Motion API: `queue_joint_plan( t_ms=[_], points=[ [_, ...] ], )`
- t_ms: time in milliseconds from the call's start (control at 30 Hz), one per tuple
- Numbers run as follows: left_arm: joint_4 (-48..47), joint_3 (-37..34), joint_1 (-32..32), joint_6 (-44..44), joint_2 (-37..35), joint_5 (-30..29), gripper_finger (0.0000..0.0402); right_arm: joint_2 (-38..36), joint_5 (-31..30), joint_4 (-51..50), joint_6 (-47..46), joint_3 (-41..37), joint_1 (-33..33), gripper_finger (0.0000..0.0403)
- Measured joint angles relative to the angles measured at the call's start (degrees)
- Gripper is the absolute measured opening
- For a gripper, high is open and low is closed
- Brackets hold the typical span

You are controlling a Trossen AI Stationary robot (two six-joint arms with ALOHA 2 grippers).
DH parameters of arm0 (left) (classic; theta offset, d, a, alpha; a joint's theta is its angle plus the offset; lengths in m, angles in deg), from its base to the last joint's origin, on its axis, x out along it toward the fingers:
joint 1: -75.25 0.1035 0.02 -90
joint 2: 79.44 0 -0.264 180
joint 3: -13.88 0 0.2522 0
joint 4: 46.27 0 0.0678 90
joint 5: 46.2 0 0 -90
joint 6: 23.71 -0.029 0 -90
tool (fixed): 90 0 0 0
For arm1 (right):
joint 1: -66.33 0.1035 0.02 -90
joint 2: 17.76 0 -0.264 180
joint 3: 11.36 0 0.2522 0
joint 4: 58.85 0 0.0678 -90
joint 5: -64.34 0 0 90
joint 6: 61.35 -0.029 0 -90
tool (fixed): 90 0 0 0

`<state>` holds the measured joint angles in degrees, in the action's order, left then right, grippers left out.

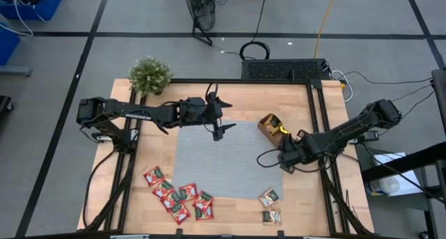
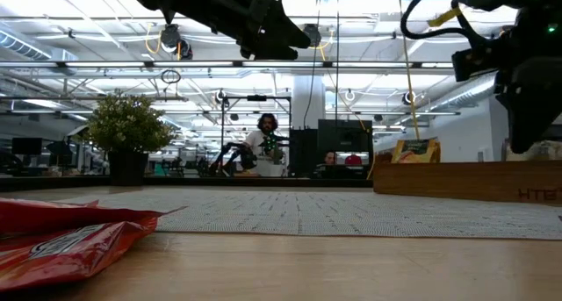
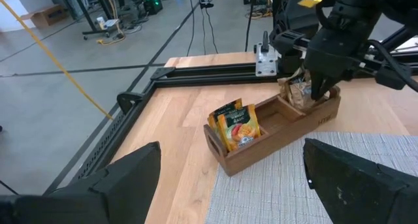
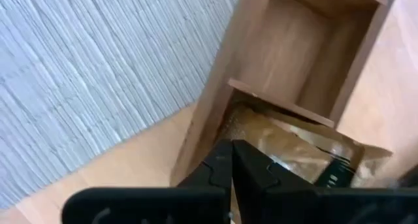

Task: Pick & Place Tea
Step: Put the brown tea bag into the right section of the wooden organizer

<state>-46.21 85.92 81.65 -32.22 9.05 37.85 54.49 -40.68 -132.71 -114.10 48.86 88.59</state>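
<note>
Several red tea sachets (image 1: 178, 194) lie on the wood by the near edge of the grey mat (image 1: 209, 159), and two pale ones (image 1: 270, 206) lie near the mat's right corner. The wooden tray (image 3: 261, 145) holds orange-yellow sachets (image 3: 236, 127) standing in one compartment and a pale sachet (image 3: 295, 93) in its end compartment. My right gripper (image 4: 232, 160) is shut, pointing steeply down, its tips at that end compartment. My left gripper (image 1: 224, 117) hangs open above the mat's far edge, holding nothing. My right gripper comes from above with shut fingers (image 3: 321, 87) at the pale sachet's upper edge (image 4: 287, 145) in the tray's end compartment. I cannot tell whether the tips touch the sachet.
A small potted plant (image 1: 150, 75) stands at the table's far left corner. Black frame rails (image 1: 317, 113) run along the table's sides and far edge. A person (image 2: 266, 134) sits in the room well beyond the table.
</note>
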Motion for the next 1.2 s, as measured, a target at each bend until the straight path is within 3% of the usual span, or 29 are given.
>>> queue_joint_plan(
  t_ms=[133,233,433,667,800,900,1000,1100,1200],
  points=[
    [0.0,0.0,0.0,0.0,0.02,0.01,0.0365,0.0,0.02,2.02,1.01,0.0,0.38,0.0],
    [-0.02,0.0,0.02,0.0,0.0,0.0,0.0365,0.0,0.3,12.13,4.98,-0.02,2.44,0.0],
    [-0.02,0.01,0.01,0.0,0.02,0.01,0.0365,0.0,1.54,47.75,21.55,-0.95,13.08,0.0],
    [-0.04,0.0,0.0,0.0,0.0,0.0,0.0365,2.02,3.56,101.12,47.77,-11.16,25.18,0.0],
    [-0.02,0.0,0.02,0.0,0.01,0.0,0.0365,5.9,11.9,114.17,57.31,-13.48,26.95,0.0005],
    [-0.02,0.0,0.0,0.0,0.0,0.0,0.0365,9.48,5.38,108.76,57.63,-9.59,27.74,0.0037],
    [-0.04,0.0,0.0,0.0,0.02,0.0,0.0365,12.89,-7.25,91.58,53.37,-1.66,28.15,0.0094],
    [-0.02,0.0,0.0,0.0,0.01,0.0,0.0365,16.02,-17.11,65.27,35.58,8.96,27.38,0.0153],
    [-0.04,0.0,0.01,0.0,0.01,0.0,0.0365,20.89,-16.76,40.84,14.24,17.92,25.61,0.019]
  ],
)
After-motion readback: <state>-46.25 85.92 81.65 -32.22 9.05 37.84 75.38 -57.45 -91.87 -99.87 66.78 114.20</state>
